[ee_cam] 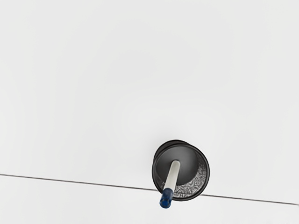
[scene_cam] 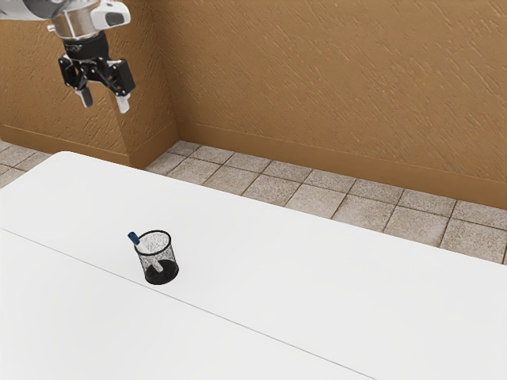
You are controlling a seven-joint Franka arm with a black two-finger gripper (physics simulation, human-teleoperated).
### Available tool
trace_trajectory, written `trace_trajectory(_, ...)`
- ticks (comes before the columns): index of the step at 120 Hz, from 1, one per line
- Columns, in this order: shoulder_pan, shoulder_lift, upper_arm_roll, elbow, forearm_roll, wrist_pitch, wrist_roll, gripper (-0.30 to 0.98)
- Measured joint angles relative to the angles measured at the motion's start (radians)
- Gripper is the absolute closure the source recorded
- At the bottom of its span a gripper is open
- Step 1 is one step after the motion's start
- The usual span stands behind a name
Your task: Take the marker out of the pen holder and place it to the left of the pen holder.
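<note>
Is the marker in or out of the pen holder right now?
In: the marker leans inside the pen holder, its blue end poking past the rim.

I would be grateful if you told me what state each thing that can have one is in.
Gripper: open, with nothing between its fingers, raised above table height.
Marker: in the holder, leaning on the rim, blue end up and sticking out.
Holder: upright on the table, with the marker in it.

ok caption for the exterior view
Open claw above a white table, blue-capped marker leaning in its mesh pen holder
</note>
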Motion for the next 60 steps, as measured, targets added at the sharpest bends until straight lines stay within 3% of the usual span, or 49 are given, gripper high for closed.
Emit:
trace_trajectory(32,0.010,-0.002,-0.010,0.010,-0.002,-0.003,0.002,0.02)
trace_trajectory(60,0.009,0.157,-0.009,0.011,-0.030,0.011,-0.001,0.02)
